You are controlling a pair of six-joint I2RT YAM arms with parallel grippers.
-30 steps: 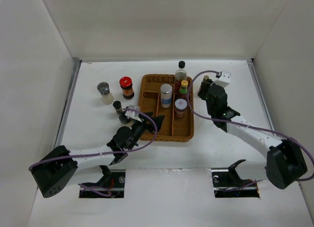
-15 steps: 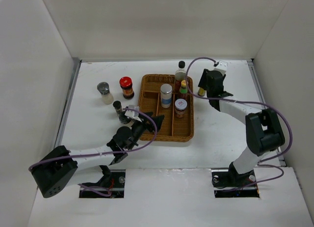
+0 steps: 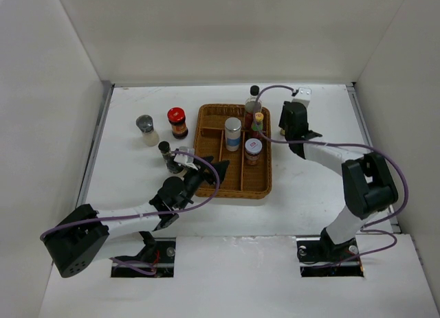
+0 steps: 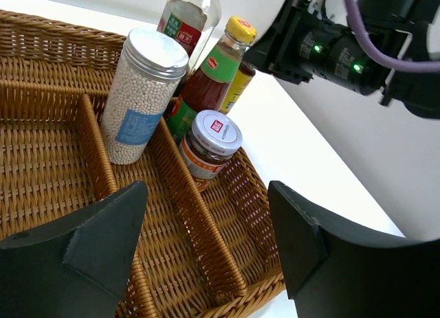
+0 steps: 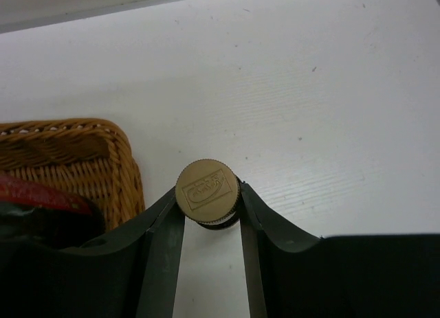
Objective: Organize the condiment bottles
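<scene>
Right gripper [image 5: 207, 194] clamps a gold-capped bottle [image 5: 207, 187] beside the wicker tray [image 5: 82, 150].
The round, ribbed cap with an embossed top sits pinched between the 2 fingers, low centre of the right wrist view, just right of the tray's corner. Left gripper [image 4: 206, 194] hangs open over the tray, empty.

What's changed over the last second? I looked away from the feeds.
The right arm folded its elbow in from the far right, and the right end effector came down beside the wicker tray; it now grips the gold-capped bottle standing on the table beside the tray. The left end effector, open, and the red-lidded jar stayed put.
</scene>
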